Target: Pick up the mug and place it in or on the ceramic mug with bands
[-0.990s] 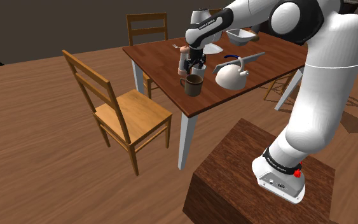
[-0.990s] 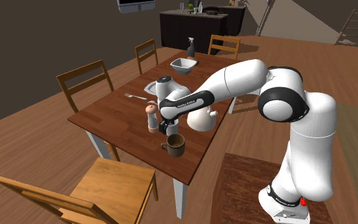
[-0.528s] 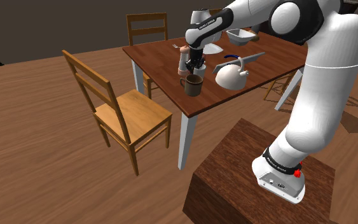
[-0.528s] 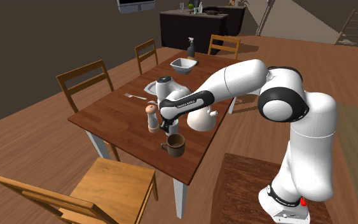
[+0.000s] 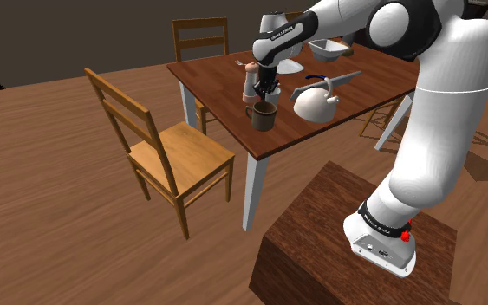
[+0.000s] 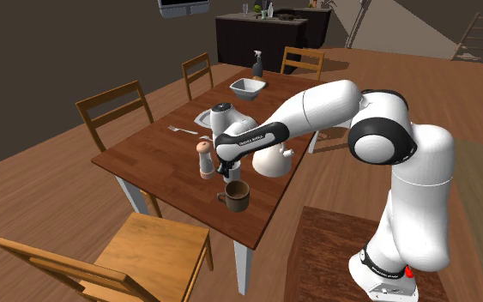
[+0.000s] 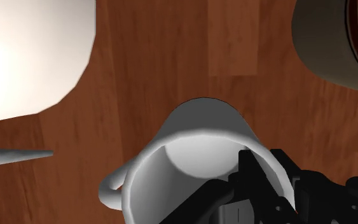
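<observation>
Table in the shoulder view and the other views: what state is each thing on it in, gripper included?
gripper: shut on the grey mug's wall, pointing down.
grey mug: upright, empty, clasped at its rim.
brown mug: upright on the table, free, beside the grey mug.
white kettle: upright, untouched.
grinder: standing upright.
white bowl: right way up, untouched.

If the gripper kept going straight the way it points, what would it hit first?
The grey mug clasped at its rim; past it, probably bare wooden table, with the brown mug off to one side.
</observation>
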`<state>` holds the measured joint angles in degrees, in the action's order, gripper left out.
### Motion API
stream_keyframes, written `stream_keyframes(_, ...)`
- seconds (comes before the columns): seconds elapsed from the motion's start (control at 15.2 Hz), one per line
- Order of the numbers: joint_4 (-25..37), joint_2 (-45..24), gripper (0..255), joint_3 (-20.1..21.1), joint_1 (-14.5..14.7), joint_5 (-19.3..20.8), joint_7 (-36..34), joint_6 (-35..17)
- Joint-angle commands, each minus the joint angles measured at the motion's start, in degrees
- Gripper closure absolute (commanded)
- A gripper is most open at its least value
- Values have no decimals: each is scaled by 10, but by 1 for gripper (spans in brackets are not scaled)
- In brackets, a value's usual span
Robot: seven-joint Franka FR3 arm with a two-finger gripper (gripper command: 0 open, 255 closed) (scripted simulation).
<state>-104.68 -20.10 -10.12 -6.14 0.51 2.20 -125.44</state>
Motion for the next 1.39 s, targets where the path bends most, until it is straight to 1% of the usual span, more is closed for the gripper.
stream_keyframes(0.0,3,4,255,0,0,1,0,6)
stream_keyframes(0.66,40,34,255,-2,2,5,0,73)
stream_keyframes(1.32,91,54,255,-3,3,8,2,144)
